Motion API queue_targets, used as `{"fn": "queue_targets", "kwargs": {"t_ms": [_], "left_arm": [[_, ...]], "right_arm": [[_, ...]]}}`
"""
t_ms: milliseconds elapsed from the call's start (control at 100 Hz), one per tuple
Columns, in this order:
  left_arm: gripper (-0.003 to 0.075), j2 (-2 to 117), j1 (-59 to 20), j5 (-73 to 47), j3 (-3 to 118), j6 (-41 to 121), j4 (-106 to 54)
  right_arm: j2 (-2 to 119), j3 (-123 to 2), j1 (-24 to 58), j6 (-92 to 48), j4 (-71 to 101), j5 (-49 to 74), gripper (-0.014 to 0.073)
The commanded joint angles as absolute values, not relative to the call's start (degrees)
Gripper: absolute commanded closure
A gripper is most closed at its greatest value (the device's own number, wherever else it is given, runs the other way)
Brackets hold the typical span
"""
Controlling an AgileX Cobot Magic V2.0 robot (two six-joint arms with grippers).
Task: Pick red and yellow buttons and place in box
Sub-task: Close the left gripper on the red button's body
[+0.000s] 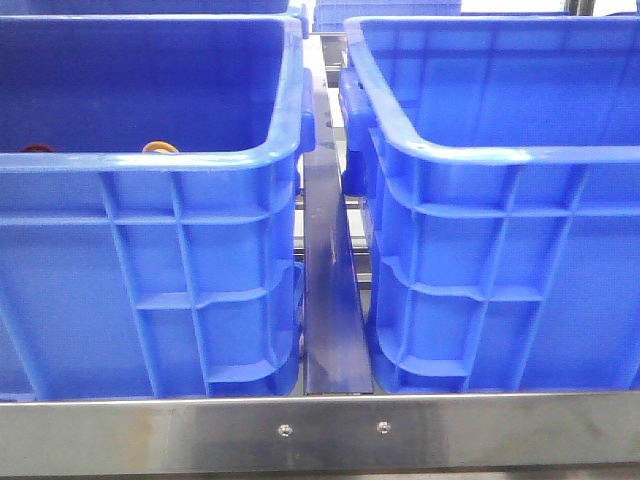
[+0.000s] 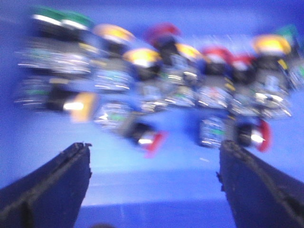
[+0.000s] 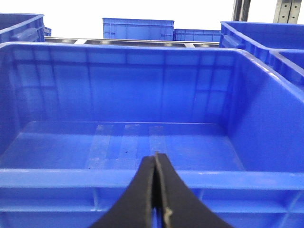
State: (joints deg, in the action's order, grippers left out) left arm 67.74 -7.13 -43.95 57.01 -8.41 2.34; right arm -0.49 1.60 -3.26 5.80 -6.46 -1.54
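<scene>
The blurred left wrist view shows a heap of push buttons on a blue crate floor. Several have red caps, one of them [image 2: 154,141] nearest the fingers. Several have yellow caps, such as one [image 2: 141,57] in the middle. My left gripper [image 2: 154,152] is open and empty, apart from the heap. In the front view a dark red cap [image 1: 38,148] and a yellow cap [image 1: 160,147] peek over the left crate's near rim [image 1: 150,162]. My right gripper [image 3: 155,159] is shut and empty in front of the near rim of an empty blue crate [image 3: 142,178].
Two large blue crates fill the front view, the right one [image 1: 500,150] beside the left. A dark gap with a metal strip [image 1: 330,300] lies between them. A steel rail [image 1: 320,430] runs along the front. Green-capped buttons [image 2: 61,21] lie in the heap. More blue crates [image 3: 137,28] stand behind.
</scene>
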Motion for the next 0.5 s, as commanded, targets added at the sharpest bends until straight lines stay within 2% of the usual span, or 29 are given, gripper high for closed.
{"fn": "queue_targets", "kwargs": {"t_ms": [0, 170, 490], "left_arm": [[0.0187, 72.09, -8.73, -45.68, 64.16, -8.74, 1.71], [0.0187, 82.95, -9.24, -52.62, 73.98, -8.95, 1.71], [0.0188, 97.87, -9.24, -59.02, 85.52, -10.44, 2.43]], "right_arm": [[-1.76, 1.90, -3.45, 5.81, -7.14, -5.79, 0.0695], [-1.76, 1.90, -3.45, 5.81, -7.14, -5.79, 0.0695], [-1.76, 1.90, -3.45, 5.81, -7.14, -5.79, 0.0695]]}}
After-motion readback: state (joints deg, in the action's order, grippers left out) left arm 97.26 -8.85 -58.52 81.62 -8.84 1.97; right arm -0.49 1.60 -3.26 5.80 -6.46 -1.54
